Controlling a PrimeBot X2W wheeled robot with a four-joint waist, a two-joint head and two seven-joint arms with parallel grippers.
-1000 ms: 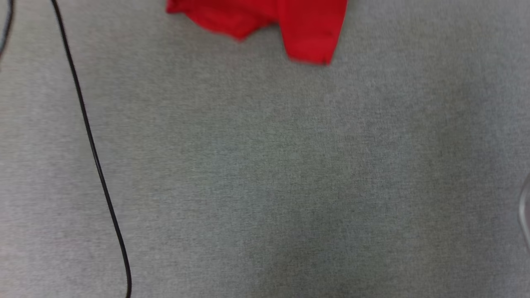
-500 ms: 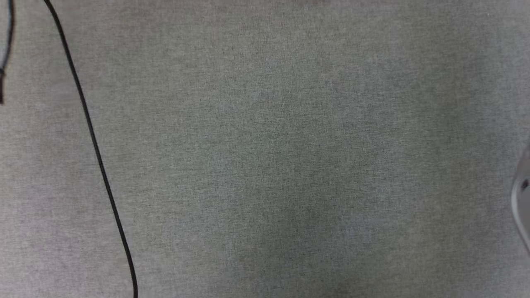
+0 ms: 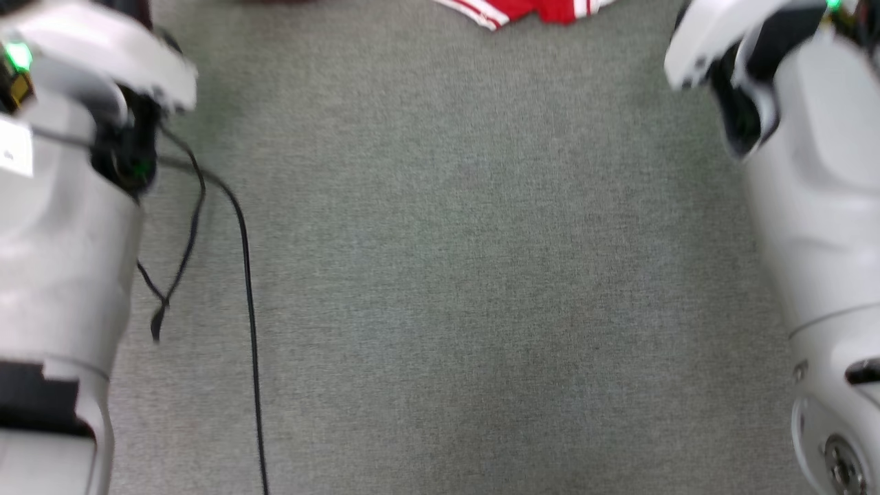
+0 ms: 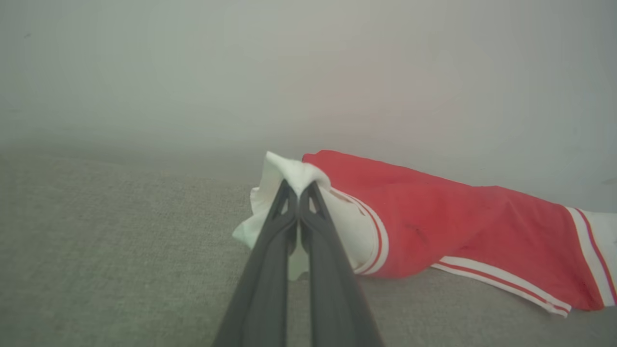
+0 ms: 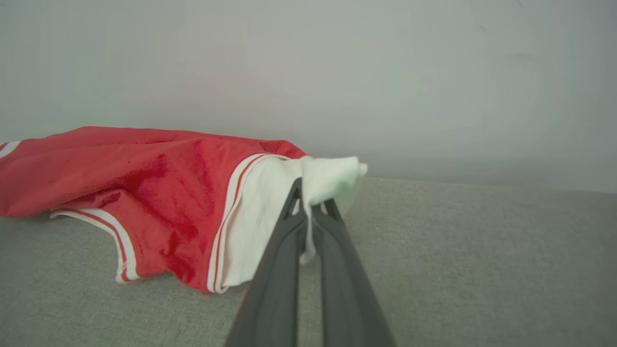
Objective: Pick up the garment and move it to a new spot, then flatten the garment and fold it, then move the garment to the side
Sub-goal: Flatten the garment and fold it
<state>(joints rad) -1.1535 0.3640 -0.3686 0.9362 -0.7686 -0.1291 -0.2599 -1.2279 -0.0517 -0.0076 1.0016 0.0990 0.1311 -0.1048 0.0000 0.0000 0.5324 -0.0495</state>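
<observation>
The garment (image 4: 434,226) is a red shirt with white sleeves and red-and-white stripe trim, stretched along the grey cloth surface. My left gripper (image 4: 299,190) is shut on one white sleeve, which bunches over the fingertips. My right gripper (image 5: 311,195) is shut on the other white sleeve (image 5: 332,180). Between the two sleeves the red body sags onto the surface. In the head view just a striped edge of the garment (image 3: 529,9) peeks in at the top middle, between my two pale forearms at the left (image 3: 62,227) and right (image 3: 818,192).
A grey fabric surface (image 3: 467,275) spreads across the head view. A thin black cable (image 3: 249,309) runs down its left side beside my left forearm. A pale wall (image 5: 337,72) rises behind the surface in both wrist views.
The head camera has moved, so the whole picture shifted. Both forearms now show at the sides, and a striped edge of the garment shows at the top, where half a second ago it was out of frame.
</observation>
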